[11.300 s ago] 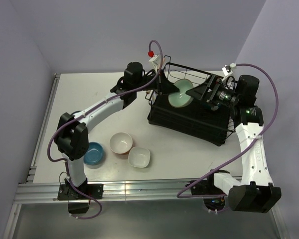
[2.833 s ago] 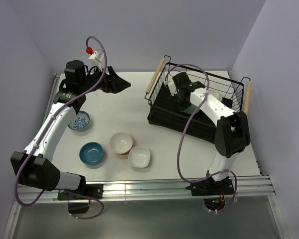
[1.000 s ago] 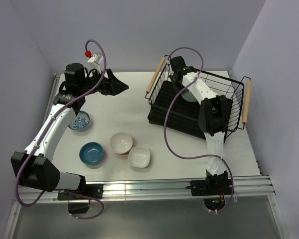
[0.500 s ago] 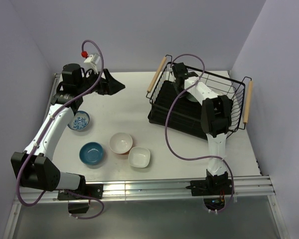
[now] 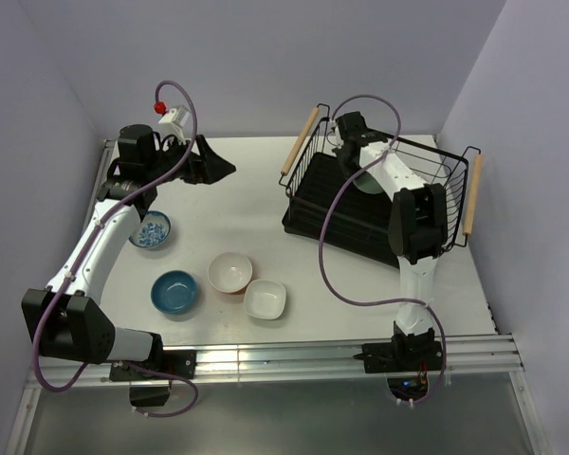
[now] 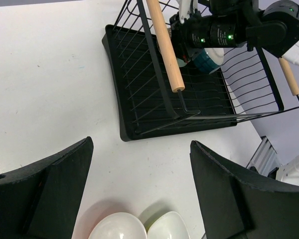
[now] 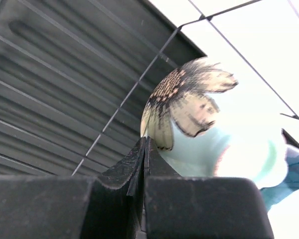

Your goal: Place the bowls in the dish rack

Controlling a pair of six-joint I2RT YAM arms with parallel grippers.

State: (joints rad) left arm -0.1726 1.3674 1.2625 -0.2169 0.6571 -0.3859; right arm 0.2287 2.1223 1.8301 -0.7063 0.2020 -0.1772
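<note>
Left tool (image 5: 218, 167) hung spread wide and empty over the table (image 5: 256, 204); four bowls (image 5: 230, 272) sat left of the dish rack (image 5: 341, 213), a mint bowl (image 5: 368, 182) inside it. Left wrist: rack lay beyond parted fingers (image 6: 65, 169). Right wrist: right tool (image 7: 145, 149) was clenched, empty, facing the mint bowl.

White table (image 5: 237, 194), far R side: black wire dish rack (image 5: 330, 220) w/ its base tray sits flat on it, skewed to the table edges. L side: small blue-patterned bowl (image 5: 151, 230) alone near the L edge; toward the front, blue bowl (image 5: 174, 291), white bowl w/ orange outside (image 5: 230, 272) & squarish white bowl (image 5: 265, 300) in a loose row, last two just abt touching. All 4 bowls upright, open side up, well apart from the rack.
</note>
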